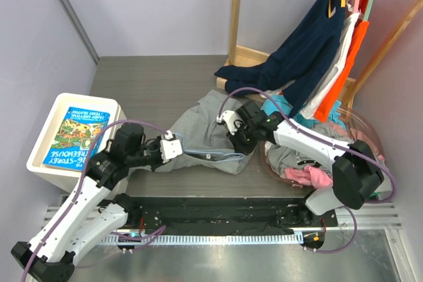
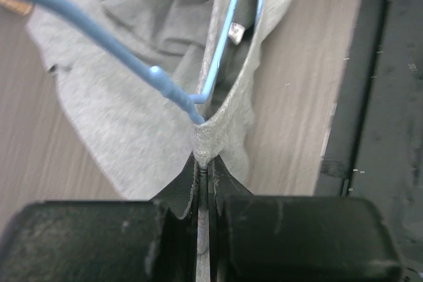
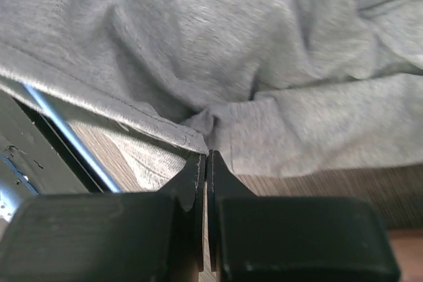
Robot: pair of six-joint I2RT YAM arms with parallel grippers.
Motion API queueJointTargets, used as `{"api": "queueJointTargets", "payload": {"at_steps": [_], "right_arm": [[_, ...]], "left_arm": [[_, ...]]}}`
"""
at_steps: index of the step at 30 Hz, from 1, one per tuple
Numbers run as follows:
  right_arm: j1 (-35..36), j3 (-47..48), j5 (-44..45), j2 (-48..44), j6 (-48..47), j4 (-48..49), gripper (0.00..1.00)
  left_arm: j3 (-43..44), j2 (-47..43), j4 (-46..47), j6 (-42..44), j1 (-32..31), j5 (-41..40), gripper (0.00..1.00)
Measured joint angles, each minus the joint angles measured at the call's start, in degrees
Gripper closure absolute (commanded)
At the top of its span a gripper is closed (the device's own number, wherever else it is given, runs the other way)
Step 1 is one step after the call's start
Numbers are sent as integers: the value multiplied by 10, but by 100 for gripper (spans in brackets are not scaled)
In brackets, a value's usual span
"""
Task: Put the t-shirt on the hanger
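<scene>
The light-grey t-shirt (image 1: 208,127) lies crumpled on the table's middle. My left gripper (image 1: 173,147) is shut on a ribbed edge of the t-shirt (image 2: 132,110), the cloth pinched at the fingertips. The pale-blue hanger (image 1: 213,156) runs from there toward the right gripper; in the left wrist view the hanger (image 2: 99,31) passes into the opening of the cloth. My right gripper (image 1: 231,125) is shut on a stitched edge of the t-shirt (image 3: 264,51). A thin piece of the hanger (image 3: 66,133) shows beneath that edge.
A white box (image 1: 45,142) with a colourful book (image 1: 76,135) stands at the left. A wooden rack (image 1: 236,11) at the back right holds a navy garment (image 1: 301,54) and white and orange ones. A clear basket (image 1: 362,131) of clothes sits at the right.
</scene>
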Motion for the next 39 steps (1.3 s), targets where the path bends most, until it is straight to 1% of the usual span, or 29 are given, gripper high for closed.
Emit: {"api": "queueJointTargets", "payload": {"at_steps": [3, 7, 13, 17, 21, 24, 27, 30, 34, 37, 39], "right_arm": [[-17, -1, -2, -22, -8, -7, 99], [-28, -7, -6, -58, -15, -16, 99], [-45, -2, -18, -70, -27, -32, 99], [-46, 44, -24, -70, -45, -64, 99], [-43, 107, -48, -70, -64, -77, 99], [-19, 136, -57, -70, -72, -83, 99], [14, 150, -59, -70, -74, -96, 99], [31, 165, -51, -70, -76, -115, 99], [30, 201, -27, -70, -83, -138, 99], [20, 264, -7, -63, -89, -152, 99], [12, 323, 1, -51, -96, -160, 99]], "left_arm": [[-7, -15, 17, -17, 0, -46, 100], [-19, -36, 24, -17, -1, -86, 100], [-22, -23, 4, 22, -1, -104, 100], [-14, 23, -10, 41, -1, -104, 100], [21, 86, -2, 29, -5, -104, 100], [64, 137, 18, 7, -14, -104, 100], [94, 164, 49, -13, -21, -104, 100], [106, 169, 79, -33, -23, -109, 100], [106, 151, 92, -38, -23, -94, 100], [106, 119, 94, -32, -23, -70, 100], [108, 98, 91, -18, -23, -59, 100]]}}
